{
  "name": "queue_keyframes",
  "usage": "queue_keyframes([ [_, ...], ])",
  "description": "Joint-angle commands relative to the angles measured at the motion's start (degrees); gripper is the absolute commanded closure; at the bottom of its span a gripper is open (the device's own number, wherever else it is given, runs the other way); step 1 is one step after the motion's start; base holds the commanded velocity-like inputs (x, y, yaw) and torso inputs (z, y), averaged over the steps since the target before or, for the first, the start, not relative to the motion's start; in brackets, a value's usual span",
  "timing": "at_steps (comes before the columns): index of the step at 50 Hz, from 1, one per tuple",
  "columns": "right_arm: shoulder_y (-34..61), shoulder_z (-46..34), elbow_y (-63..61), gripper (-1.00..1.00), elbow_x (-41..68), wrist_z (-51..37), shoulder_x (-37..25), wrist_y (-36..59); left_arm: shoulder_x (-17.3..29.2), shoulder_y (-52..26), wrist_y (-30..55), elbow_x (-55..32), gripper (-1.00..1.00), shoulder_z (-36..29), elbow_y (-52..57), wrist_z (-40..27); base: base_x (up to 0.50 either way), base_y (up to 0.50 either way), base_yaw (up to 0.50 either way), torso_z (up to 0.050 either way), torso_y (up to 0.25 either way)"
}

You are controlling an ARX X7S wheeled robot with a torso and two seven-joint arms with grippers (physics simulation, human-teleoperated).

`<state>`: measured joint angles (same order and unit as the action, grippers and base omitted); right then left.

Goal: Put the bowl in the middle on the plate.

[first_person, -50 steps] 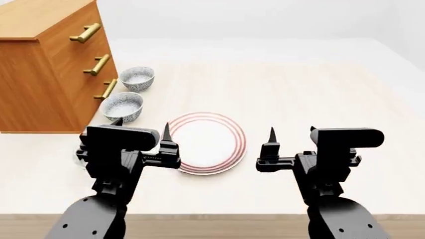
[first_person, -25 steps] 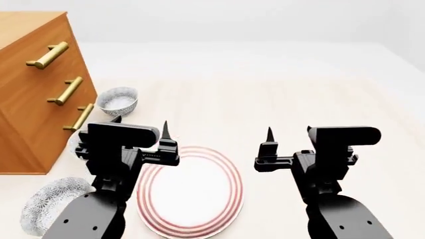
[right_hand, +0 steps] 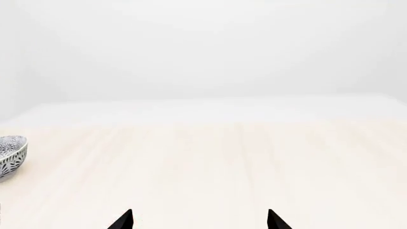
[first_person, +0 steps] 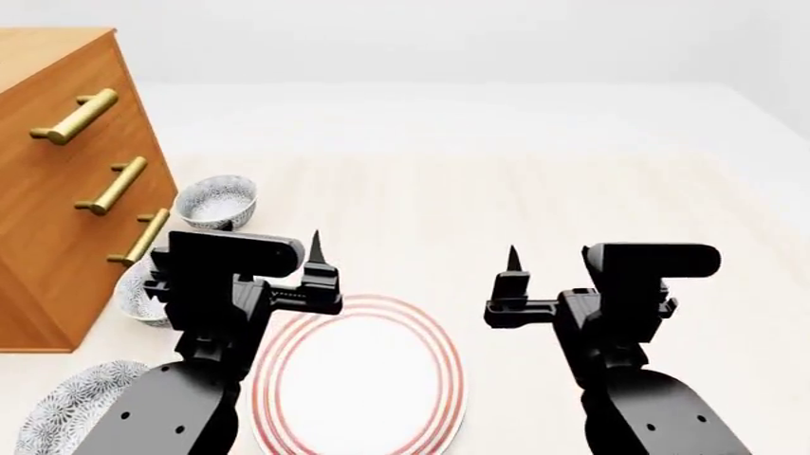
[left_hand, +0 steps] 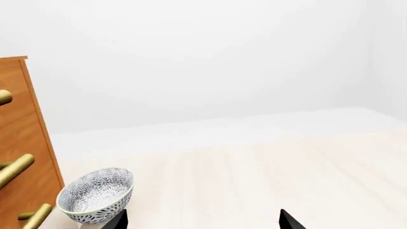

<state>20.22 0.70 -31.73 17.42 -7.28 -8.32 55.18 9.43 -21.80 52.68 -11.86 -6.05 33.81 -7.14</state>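
Three patterned bowls line up beside the cabinet in the head view. The bowl in the middle (first_person: 132,290) is partly hidden behind my left gripper (first_person: 271,248), which hangs open and empty just to its right and above it. The farthest bowl (first_person: 216,202) also appears as a bowl (left_hand: 95,195) in the left wrist view, ahead of the fingertips (left_hand: 119,221), and as a bowl (right_hand: 9,155) at the edge of the right wrist view. The nearest bowl (first_person: 70,417) sits at the lower left. The red-ringed plate (first_person: 358,379) lies below and between both arms. My right gripper (first_person: 552,254) is open and empty.
A wooden cabinet (first_person: 51,180) with brass drawer handles (first_person: 112,186) stands at the left, close to the row of bowls. The pale wooden tabletop (first_person: 532,190) stretches ahead and to the right of the plate.
The head view has shifted: plate and bowls have slid down and nearer, and the nearest bowl has come into sight. Both grippers keep the same open pose.
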Motion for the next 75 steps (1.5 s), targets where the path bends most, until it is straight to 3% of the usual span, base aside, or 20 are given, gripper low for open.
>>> queue_keyframes([
  [1,0.57,-0.12,1.04,-1.0,0.72,-0.5,-0.12,1.13,0.27,-4.2,6.87,1.02,-1.0,-1.15,1.12,-3.11,0.0,0.0,0.0,0.0,0.0],
  [6,0.65,0.65,0.53,-1.0,1.61,-0.68,-0.16,2.25,0.71,-11.82,15.22,1.89,-1.0,-2.76,-1.59,-4.47,0.0,0.0,0.0,0.0,0.0],
  [10,0.71,0.41,1.21,-1.0,1.68,-0.8,-0.1,1.92,0.14,-21.79,28.62,-0.59,-1.0,-1.38,-8.02,-2.64,0.0,0.0,0.0,0.0,0.0],
  [13,0.83,0.19,1.65,-1.0,1.77,-0.83,-0.08,1.72,-0.35,-26.35,32.3,-0.71,-1.0,-0.68,-12.52,-2.64,0.0,0.0,0.0,0.0,0.0],
  [15,0.87,-0.18,2.36,-1.0,1.62,-0.82,-0.13,1.27,2.14,-31.08,32.5,0.07,-1.0,-5.99,-19.24,-1.87,0.0,0.0,0.0,0.0,0.0],
  [17,0.81,-0.29,2.6,-1.0,1.65,-0.82,-0.21,1.05,2.27,-33.71,33.66,-0.19,-1.0,-6.73,-23.04,-1.16,0.0,0.0,0.0,0.0,0.0],
  [31,0.12,-0.17,2.68,-1.0,2.19,-1.46,-0.72,1.24,2.79,-41.91,23.25,2.68,-1.0,-13.46,-48.48,-0.12,0.0,0.0,0.0,0.0,0.0],
  [53,0.34,-1.12,4.87,-1.0,2.68,-2.05,-0.96,0.46,3.96,-43.81,23.03,2.54,-1.0,-14.18,-55.88,0.87,0.0,0.0,0.0,0.0,0.0],
  [62,0.51,-1.38,5.41,-1.0,2.85,-2.46,-1.08,0.33,4.76,-45.61,25.4,1.08,-1.0,-16.92,-61.41,4.87,0.0,0.0,0.0,0.0,0.0],
  [75,0.31,-1.75,6.5,-1.0,3.04,-2.89,-1.21,-0.36,3.07,-47.23,18.64,2.41,-1.0,-17.64,-72.04,4.22,0.0,0.0,0.0,0.0,0.001],
])
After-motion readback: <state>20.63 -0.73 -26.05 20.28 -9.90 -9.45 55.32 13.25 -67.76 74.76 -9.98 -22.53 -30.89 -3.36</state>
